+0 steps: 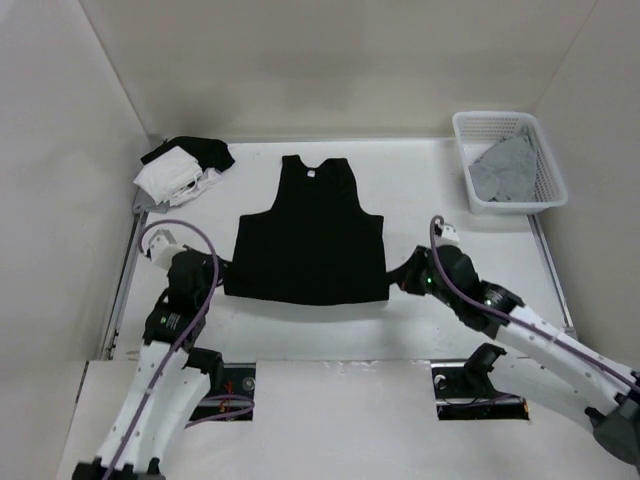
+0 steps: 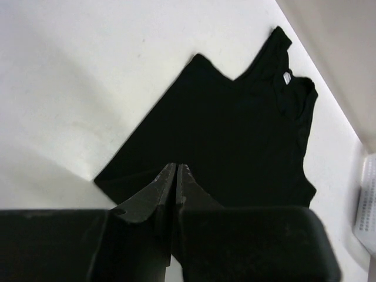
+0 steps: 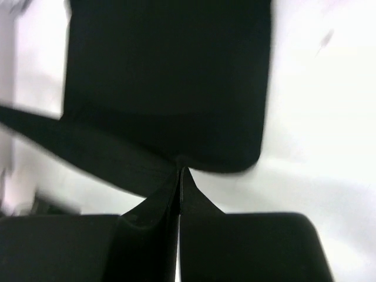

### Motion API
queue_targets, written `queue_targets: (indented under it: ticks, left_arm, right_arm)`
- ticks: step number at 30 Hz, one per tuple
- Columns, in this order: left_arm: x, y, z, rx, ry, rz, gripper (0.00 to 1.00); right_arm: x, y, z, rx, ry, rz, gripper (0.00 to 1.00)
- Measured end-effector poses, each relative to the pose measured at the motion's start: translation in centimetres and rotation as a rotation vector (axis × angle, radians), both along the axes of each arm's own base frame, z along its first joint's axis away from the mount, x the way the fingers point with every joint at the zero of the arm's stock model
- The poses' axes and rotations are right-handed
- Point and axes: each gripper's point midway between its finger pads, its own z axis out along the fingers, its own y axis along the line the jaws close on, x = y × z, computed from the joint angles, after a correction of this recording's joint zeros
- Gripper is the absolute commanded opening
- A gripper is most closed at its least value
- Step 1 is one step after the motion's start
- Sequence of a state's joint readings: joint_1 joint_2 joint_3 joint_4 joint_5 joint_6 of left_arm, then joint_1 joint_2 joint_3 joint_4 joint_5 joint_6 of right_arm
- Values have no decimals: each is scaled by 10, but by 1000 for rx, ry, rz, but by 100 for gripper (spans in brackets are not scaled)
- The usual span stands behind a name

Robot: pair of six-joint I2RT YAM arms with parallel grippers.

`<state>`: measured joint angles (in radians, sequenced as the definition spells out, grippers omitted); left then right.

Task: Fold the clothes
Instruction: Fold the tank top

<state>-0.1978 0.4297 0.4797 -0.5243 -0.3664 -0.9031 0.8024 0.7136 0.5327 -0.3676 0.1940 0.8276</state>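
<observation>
- Both arms are stretched from the near table edge toward the black garment [image 1: 312, 235]. The left arm [image 1: 165, 340] is at its near left corner and the right arm [image 1: 540, 330] at its near right corner.
- The black garment, shaped like a sleeveless top, is spread out with its hem end lifted off the table [image 1: 430, 190] between the grippers, with the neck turned away from the arms and the hem toward them.
- The left gripper [image 2: 176, 167] is seen clenched, its tips over the hem by the near left corner; it holds the fabric up.
- The right gripper [image 3: 180, 170] is likewise clenched, its tips at the hem edge by the near right corner. The view is blurred, but it holds the fabric up.
- A white basket [image 1: 550, 170] holding a light grey garment [image 1: 505, 170] is set well apart, off the garment's far right.
- A white-and-black pile [image 1: 185, 168] lies off its far left.
</observation>
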Motion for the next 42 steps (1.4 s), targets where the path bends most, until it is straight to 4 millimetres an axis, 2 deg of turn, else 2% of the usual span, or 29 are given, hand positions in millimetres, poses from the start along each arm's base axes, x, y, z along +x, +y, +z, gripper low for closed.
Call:
queue_targets:
  ticks: [3, 9, 13, 18, 22, 24, 26, 27, 29, 31, 33, 35, 37, 39, 40, 42]
  left_arm:
    - [40, -5, 9, 8, 12, 14, 1]
    - [150, -14, 34, 14, -47, 55, 0]
    - [207, -18, 35, 21, -81, 71, 0]
    - [270, -19, 30, 35, -93, 88, 0]
    - [326, -17, 22, 48, -101, 104, 1]
    - [354, -16, 11, 54, -96, 111, 5]
    - [374, -13, -6, 61, -81, 116, 14]
    - [380, -10, -15, 65, -68, 119, 23]
    - [385, -7, -33, 72, -40, 120, 32]
    - [380, -4, -47, 81, -8, 115, 38]
    - [369, -2, -47, 91, -11, 110, 42]
    - [345, -4, -43, 103, -14, 97, 43]
    - [316, -15, -28, 111, -38, 70, 43]
    - [286, -34, -8, 108, -85, 28, 43]
    - [273, -43, 1, 105, -108, 7, 43]
    - [243, -62, 12, 92, -149, -46, 44]
  right_arm:
    - [56, -6, 9, -40, -17, -100, 1]
    - [163, -15, 28, -32, -56, -201, 1]
    - [226, -22, 31, -11, -75, -233, 1]
    - [304, -34, 33, 22, -92, -268, 1]
    - [369, -33, 37, 57, -123, -272, 2]
    - [399, -30, 32, 66, -139, -275, 9]
    - [420, -27, 22, 74, -140, -279, 23]
    - [427, -26, 15, 76, -135, -282, 35]
    - [435, -25, 0, 76, -117, -291, 47]
    - [432, -26, -11, 67, -93, -295, 51]
    - [426, -26, -15, 62, -88, -298, 52]
    - [410, -27, -18, 52, -76, -302, 51]
    - [386, -28, -18, 36, -64, -302, 35]
    - [355, -24, -13, 21, -62, -291, 8]
    - [341, -21, -9, 18, -66, -283, 1]
    - [314, -17, -2, 21, -77, -274, 0]
